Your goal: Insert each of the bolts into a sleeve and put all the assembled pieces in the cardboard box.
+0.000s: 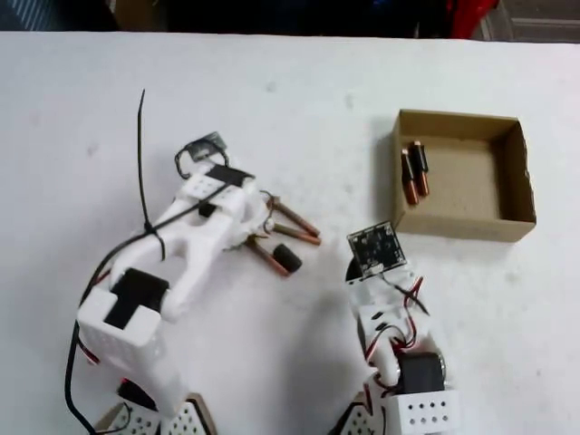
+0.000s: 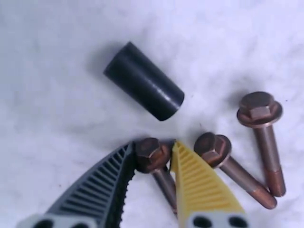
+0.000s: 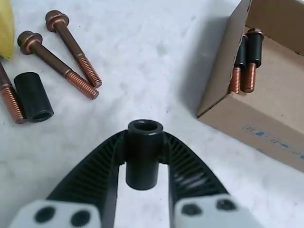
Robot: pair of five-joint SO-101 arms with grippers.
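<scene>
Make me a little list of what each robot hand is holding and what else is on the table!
left gripper: shut around the head of the held bolt
right gripper: shut on the held sleeve, open end up
loose bolts: two, and, lying beside the left gripper
loose sleeves: two, black, lying on their sides near the bolts
cardboard box: open, with two assembled pieces inside

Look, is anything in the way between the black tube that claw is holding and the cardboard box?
Nothing visible. The right gripper holds the sleeve upright, with nothing on the table between it and the cardboard box. Only the box's near wall rises there, so it probably needs lifting over.
</scene>
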